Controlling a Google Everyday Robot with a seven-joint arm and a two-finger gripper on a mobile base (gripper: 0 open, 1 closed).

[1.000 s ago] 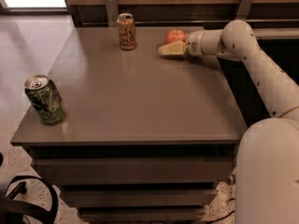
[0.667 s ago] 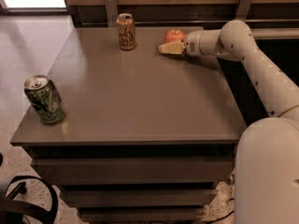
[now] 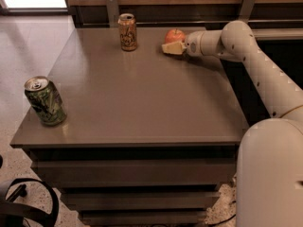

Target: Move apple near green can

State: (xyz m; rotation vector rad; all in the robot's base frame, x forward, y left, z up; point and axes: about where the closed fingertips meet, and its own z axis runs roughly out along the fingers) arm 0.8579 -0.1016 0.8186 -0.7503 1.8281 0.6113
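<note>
The apple [image 3: 175, 34], red-orange and round, sits at the far side of the table, right of centre. My gripper [image 3: 173, 48] reaches in from the right and lies just in front of the apple, at its base and overlapping its lower edge. The green can [image 3: 45, 100], dark green with pale streaks and a silver top, stands upright near the table's front left corner, far from the apple and the gripper.
An orange-tan patterned can [image 3: 127, 31] stands upright at the far edge, left of the apple. The grey table [image 3: 142, 98] drops off at its front and left edges to a tiled floor. A dark wall rail runs behind the table. My robot's white body [image 3: 270, 174] fills the lower right.
The gripper and the apple have shifted very slightly to the left. The two cans have not moved.
</note>
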